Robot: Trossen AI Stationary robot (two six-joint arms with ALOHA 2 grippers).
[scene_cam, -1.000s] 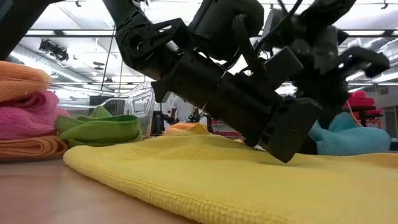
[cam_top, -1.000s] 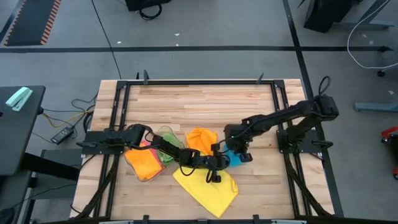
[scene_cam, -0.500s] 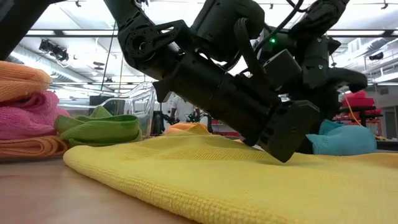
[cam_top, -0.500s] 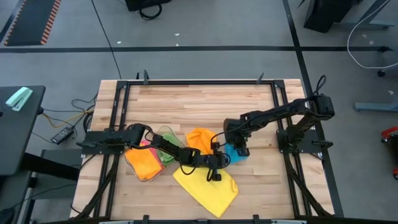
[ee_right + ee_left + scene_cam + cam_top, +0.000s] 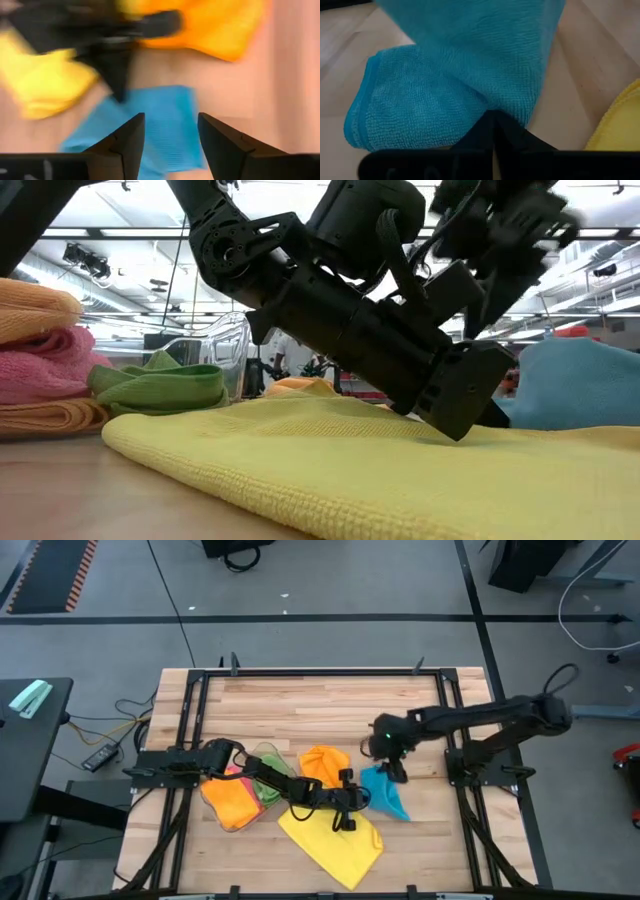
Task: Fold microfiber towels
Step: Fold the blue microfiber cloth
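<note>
The soft, limp blue microfiber towel (image 5: 385,794) lay folded over itself; best gripped at a corner. Left tool (image 5: 352,808) closed, empty; right tool (image 5: 167,132) half open, empty.

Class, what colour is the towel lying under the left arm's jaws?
Yellow towel, seen best in the low view.

A wooden tabletop (image 5: 320,705) with a black metal frame (image 5: 300,671) along its edges stands on a grey floor (image 5: 330,580). A clear plastic tray (image 5: 222,352) sits on its left part. Left of it, cables (image 5: 118,720) trail on the floor beside a dark side table (image 5: 25,745) carrying a pale green object (image 5: 30,697). Ceiling lights (image 5: 110,232) show in the room behind
</note>
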